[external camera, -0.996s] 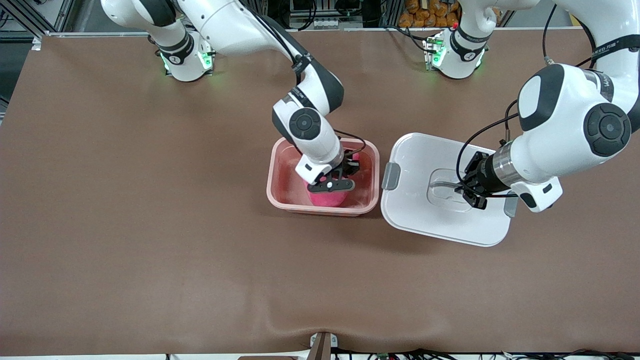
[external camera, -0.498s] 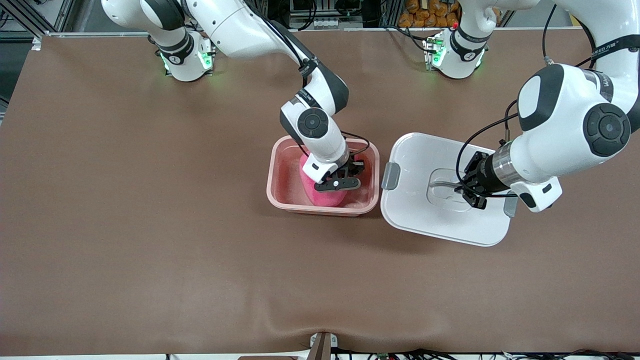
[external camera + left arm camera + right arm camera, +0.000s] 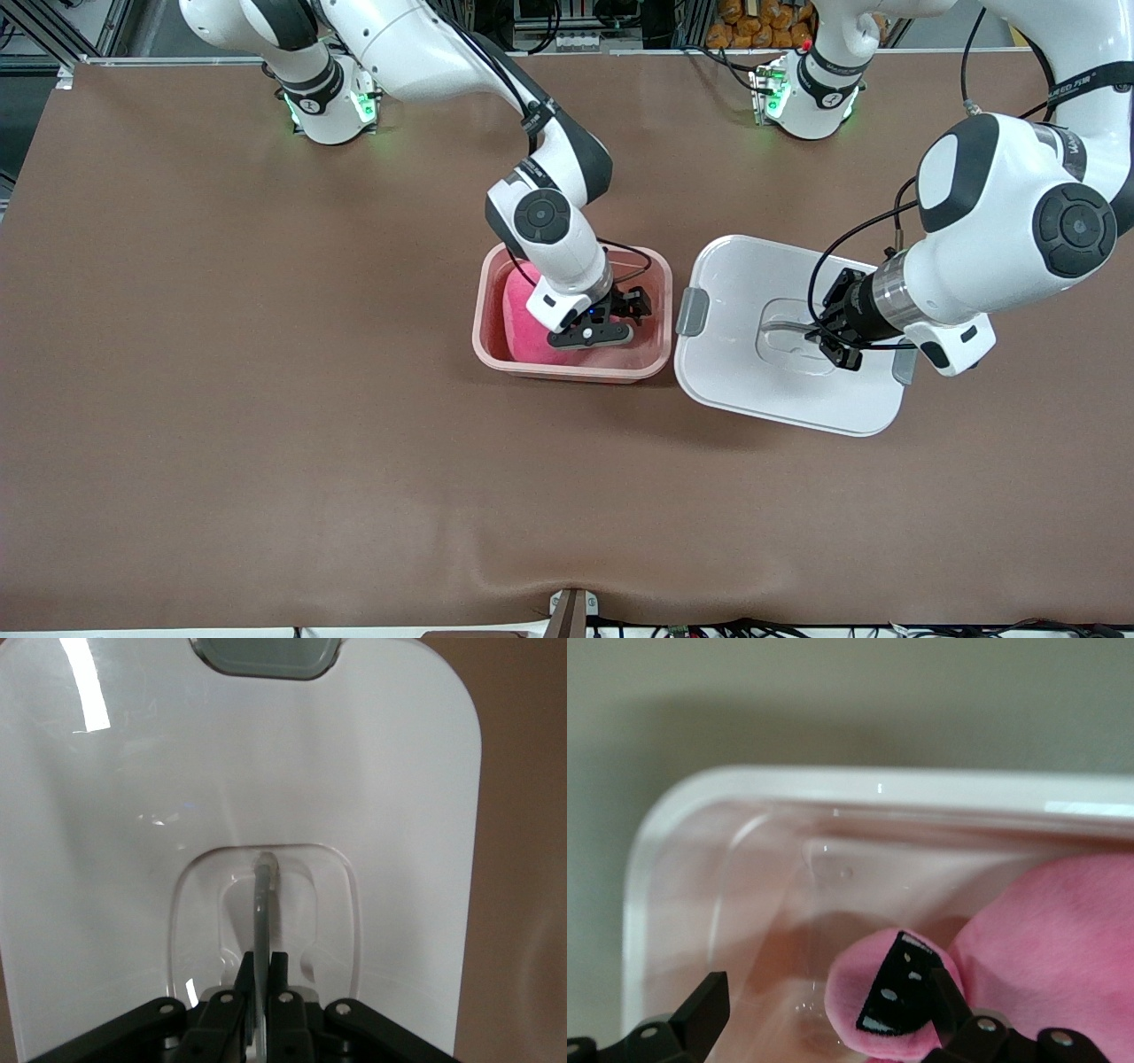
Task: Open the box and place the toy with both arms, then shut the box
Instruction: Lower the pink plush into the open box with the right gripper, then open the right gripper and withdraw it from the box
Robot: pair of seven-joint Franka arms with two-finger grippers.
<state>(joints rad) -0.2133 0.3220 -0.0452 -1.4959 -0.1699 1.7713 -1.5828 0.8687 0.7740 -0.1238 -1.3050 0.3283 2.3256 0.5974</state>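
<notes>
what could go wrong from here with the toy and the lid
1. The right gripper is open but sits low inside the box, close against the toy; lifting out might snag the plush and drag it out.
2. The left gripper is shut on the thin clear handle of the lid; the lid might swing or tilt when carried, landing askew on the box rim.

Counter [image 3: 266, 399]: wide, covered in a smooth brown mat, slightly rippled at the edge nearest the camera | Surroundings: metal frame rails [image 3: 53, 27], dark cables [image 3: 549, 22] and orange objects [image 3: 753, 22] along the top edge | Light: even, soft.
</notes>
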